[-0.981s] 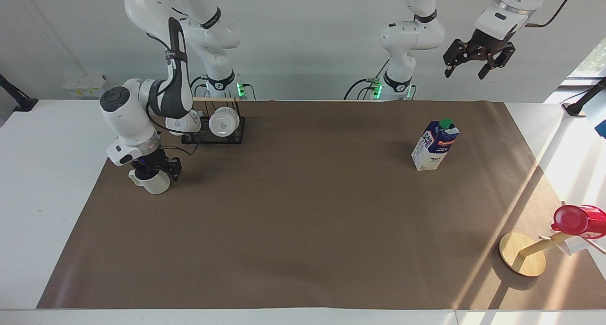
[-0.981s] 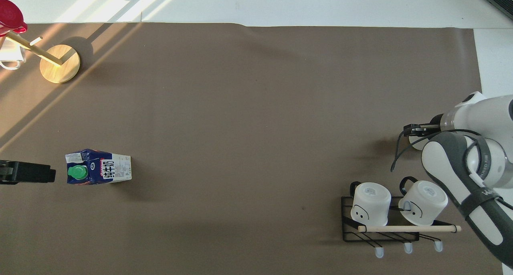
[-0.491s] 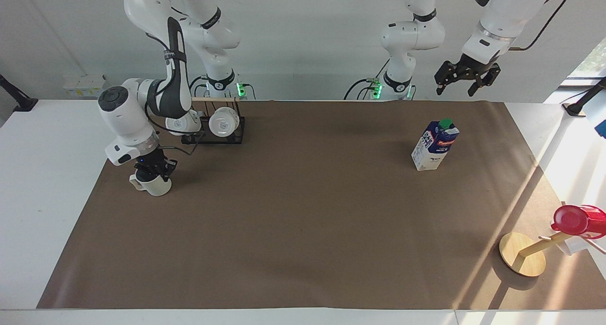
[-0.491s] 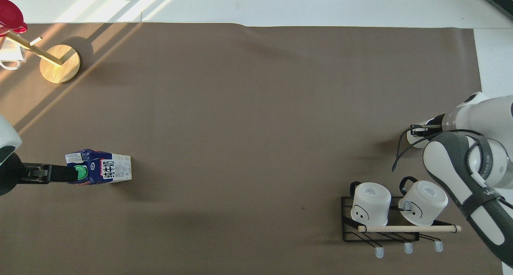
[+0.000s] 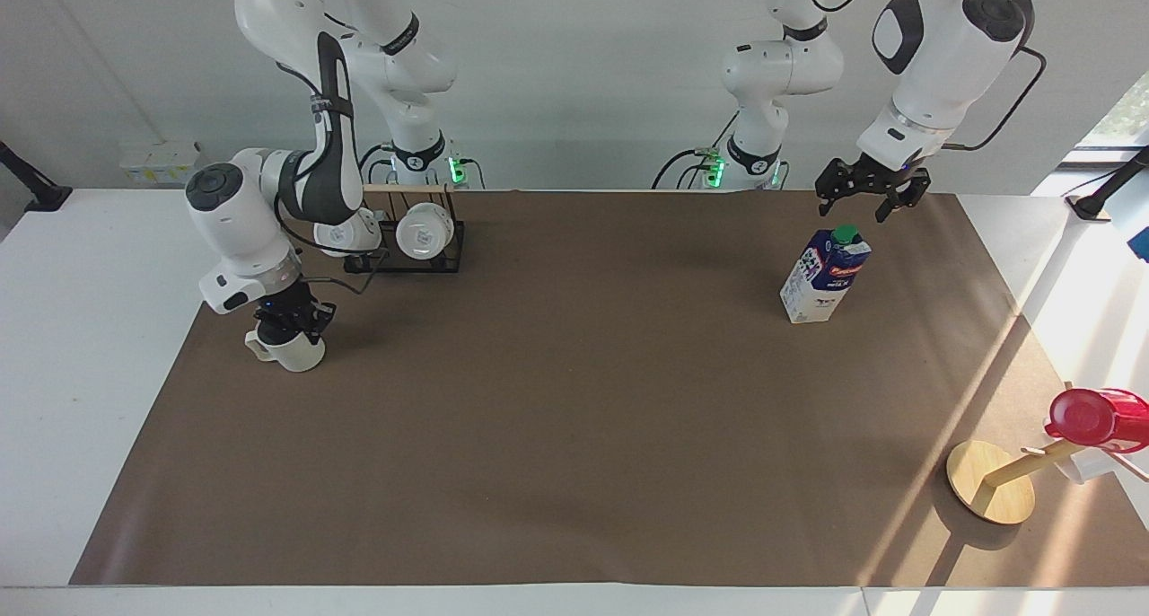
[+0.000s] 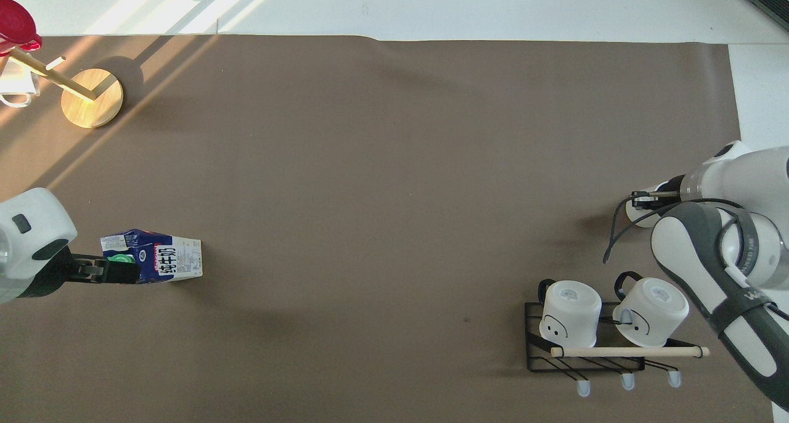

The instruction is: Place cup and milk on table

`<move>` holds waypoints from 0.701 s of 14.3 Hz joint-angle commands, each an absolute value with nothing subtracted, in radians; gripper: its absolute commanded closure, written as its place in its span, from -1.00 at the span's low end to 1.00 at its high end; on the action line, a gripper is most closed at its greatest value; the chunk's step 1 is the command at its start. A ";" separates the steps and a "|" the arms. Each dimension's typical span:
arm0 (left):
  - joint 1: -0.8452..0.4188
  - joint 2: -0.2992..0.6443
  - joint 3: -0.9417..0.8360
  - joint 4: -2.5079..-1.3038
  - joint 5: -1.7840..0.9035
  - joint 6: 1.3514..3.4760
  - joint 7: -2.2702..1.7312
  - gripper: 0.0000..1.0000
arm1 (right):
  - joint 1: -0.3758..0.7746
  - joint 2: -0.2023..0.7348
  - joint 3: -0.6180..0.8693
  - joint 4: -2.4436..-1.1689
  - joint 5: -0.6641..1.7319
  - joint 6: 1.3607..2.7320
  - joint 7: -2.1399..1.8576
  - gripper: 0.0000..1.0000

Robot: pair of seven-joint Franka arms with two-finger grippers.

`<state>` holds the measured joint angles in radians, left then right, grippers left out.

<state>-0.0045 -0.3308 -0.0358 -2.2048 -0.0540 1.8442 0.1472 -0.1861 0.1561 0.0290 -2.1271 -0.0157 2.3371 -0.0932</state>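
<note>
The cup [image 5: 293,352] stands upright on the brown mat of the table [image 5: 574,418], at the right arm's end, farther from the robots than the mug rack. My right gripper [image 5: 287,322] is down on its rim and shut on it. In the overhead view the arm hides most of the cup [image 6: 636,216]. The milk [image 5: 824,277] stands upright on the mat toward the left arm's end. My left gripper [image 5: 860,205] is open in the air just above its green cap, apart from it. In the overhead view the left gripper [image 6: 118,271] covers the cap of the milk [image 6: 161,264].
A black wire rack [image 5: 406,255] with two whiter mugs stands close to the right arm's base; it also shows in the overhead view [image 6: 585,355]. A wooden stand [image 5: 990,481] with a red mug and a white mug hung on it is at the left arm's end, farthest from the robots.
My left gripper has come down and inward from high above the table's edge to just over the milk's cap. My right gripper stayed in place and closed on the cup's rim.
</note>
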 commanded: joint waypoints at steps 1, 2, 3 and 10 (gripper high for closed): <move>0.011 -0.383 -0.044 -2.307 -0.038 1.937 0.166 -1.00 | -0.198 0.163 0.035 -2.080 -0.018 2.318 -0.115 1.00; 0.011 -0.382 -0.044 -2.316 -0.038 1.954 0.166 -1.00 | -0.193 0.161 0.035 -2.053 -0.018 2.289 -0.115 1.00; 0.011 -0.382 -0.044 -2.324 -0.038 1.971 0.166 -1.00 | -0.184 0.161 0.038 -2.021 -0.020 2.254 -0.115 1.00; 0.012 -0.370 -0.044 -2.379 -0.038 2.057 0.160 -1.00 | 0.056 0.202 0.041 -1.795 -0.067 2.047 0.211 1.00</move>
